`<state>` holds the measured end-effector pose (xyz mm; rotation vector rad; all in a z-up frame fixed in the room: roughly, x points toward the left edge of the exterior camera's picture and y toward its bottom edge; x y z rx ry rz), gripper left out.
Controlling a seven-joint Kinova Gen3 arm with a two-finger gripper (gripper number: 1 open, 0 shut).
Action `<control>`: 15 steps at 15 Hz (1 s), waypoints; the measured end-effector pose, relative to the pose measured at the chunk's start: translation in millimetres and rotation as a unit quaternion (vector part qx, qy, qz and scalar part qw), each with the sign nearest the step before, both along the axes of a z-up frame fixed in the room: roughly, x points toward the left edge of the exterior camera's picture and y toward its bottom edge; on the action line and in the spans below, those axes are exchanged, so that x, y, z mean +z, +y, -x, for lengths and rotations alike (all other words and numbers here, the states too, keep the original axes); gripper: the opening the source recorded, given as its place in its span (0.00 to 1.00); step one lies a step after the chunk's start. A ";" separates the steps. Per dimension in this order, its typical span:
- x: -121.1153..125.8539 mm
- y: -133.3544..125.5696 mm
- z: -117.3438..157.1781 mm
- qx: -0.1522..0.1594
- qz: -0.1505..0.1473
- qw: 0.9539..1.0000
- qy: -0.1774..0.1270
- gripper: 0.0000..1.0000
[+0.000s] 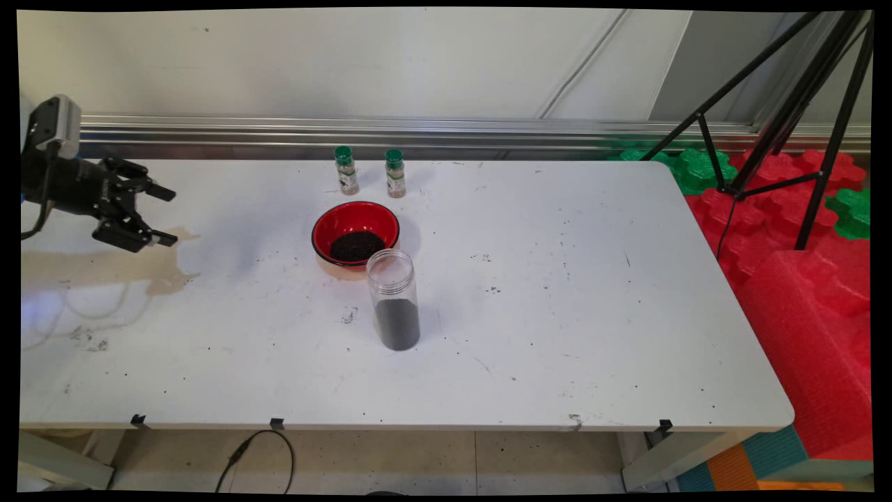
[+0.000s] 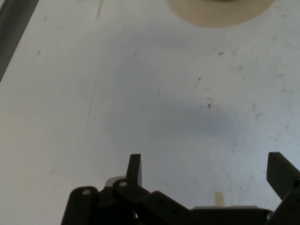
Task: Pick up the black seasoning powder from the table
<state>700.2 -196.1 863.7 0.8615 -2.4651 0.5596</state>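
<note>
The gripper (image 1: 169, 216) hangs at the table's (image 1: 557, 314) 9 o'clock edge, fingers (image 2: 134, 169) spread wide and holding nothing, above its own tan shadow (image 1: 164, 268). Well apart, near the centre, a red bowl (image 1: 355, 233) holds dark grains. A clear jar (image 1: 394, 300) touches its 5 o'clock rim. 2 green-capped shakers (image 1: 370, 171) stand at the bowl's 12 o'clock.

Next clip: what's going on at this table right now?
Nothing is being handled. The gripper hangs open and empty over the table's left side, near its own tan shadow. Mid-table stands a red bowl holding dark grains, and just in front of it an open clear jar partly filled with the same dark stuff. Two green-capped spice bottles stand at the far edge.
</note>
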 end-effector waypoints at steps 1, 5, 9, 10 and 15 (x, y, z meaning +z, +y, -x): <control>-0.5 -1.8 2.6 -0.010 0.002 1.000 -0.001 1.00; -3.1 -9.8 12.6 -0.046 0.010 0.999 -0.004 1.00; -6.7 -17.8 22.9 -0.078 0.018 0.997 -0.006 1.00; -7.8 -19.9 25.6 -0.085 0.020 0.996 -0.005 1.00; -16.9 -32.2 42.3 -0.126 0.031 0.992 0.000 1.00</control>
